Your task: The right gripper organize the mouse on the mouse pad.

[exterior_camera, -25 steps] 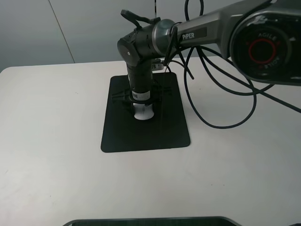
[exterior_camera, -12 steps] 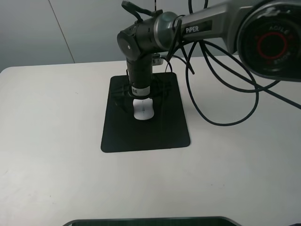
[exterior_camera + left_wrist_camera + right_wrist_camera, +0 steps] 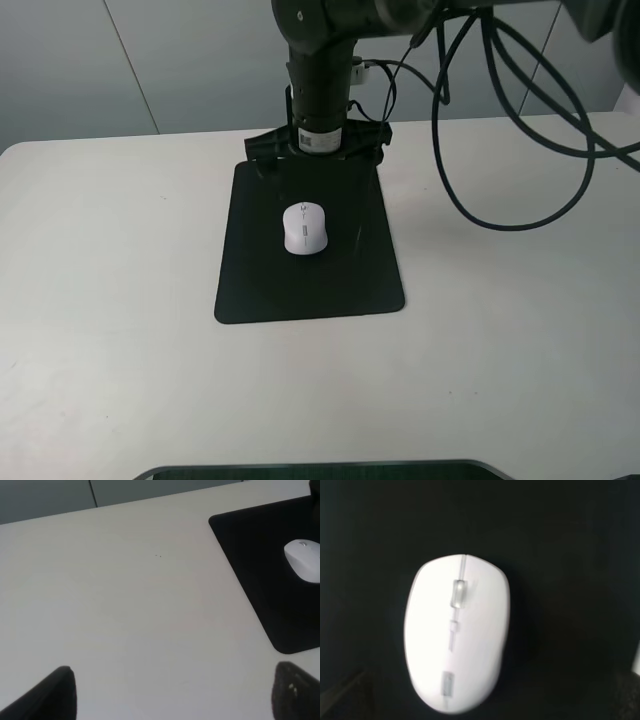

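The white mouse lies flat on the black mouse pad, a little behind the pad's middle, with nothing touching it. My right gripper hangs above the mouse, raised clear of it, its two black fingers spread wide and empty. The right wrist view looks straight down on the mouse, which rests on the pad. My left gripper is open and empty over bare table, to the left of the pad and the mouse.
The white table surrounds the pad. Black cables loop down from the right arm over the table to the right of the pad. A dark flat object lies at the near table edge. A grey wall stands behind.
My right gripper has let go of the mouse, opened and risen almost straight up. The mouse stays where it was on the pad.
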